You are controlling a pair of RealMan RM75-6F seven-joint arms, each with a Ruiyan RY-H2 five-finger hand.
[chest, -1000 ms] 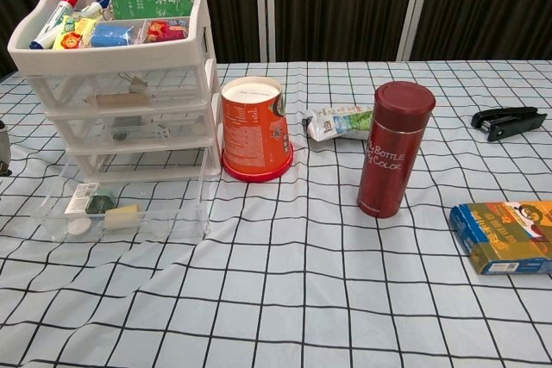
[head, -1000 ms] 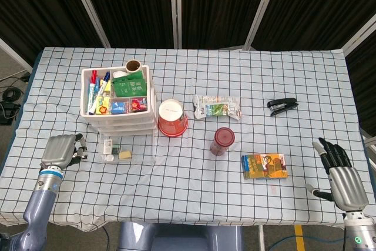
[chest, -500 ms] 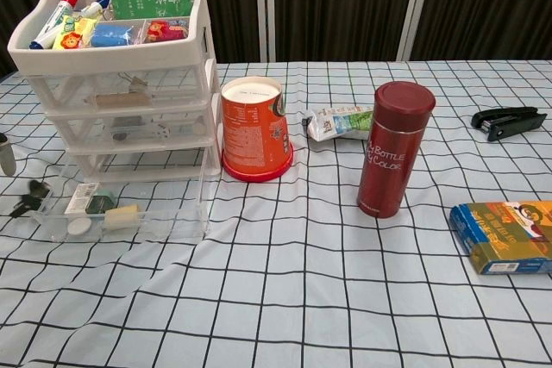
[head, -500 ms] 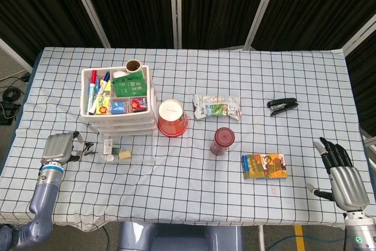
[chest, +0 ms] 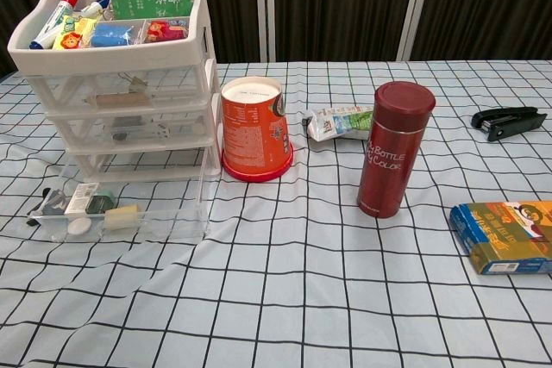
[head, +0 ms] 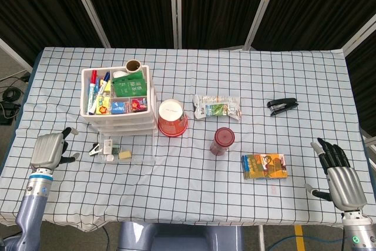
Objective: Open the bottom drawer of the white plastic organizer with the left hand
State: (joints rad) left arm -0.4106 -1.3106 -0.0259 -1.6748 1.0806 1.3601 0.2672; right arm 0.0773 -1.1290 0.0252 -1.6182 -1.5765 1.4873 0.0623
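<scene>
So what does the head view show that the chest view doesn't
Only the head view shows the two hands: the left hand near the table's left edge, clear of the organizer, and the right hand at the lower right, fingers spread, holding nothing.

Only the chest view shows the lettering on the side of the red bottle.

Both show the white organizer with its clear bottom drawer pulled out, the orange cup, the black stapler and the colourful box.
</scene>
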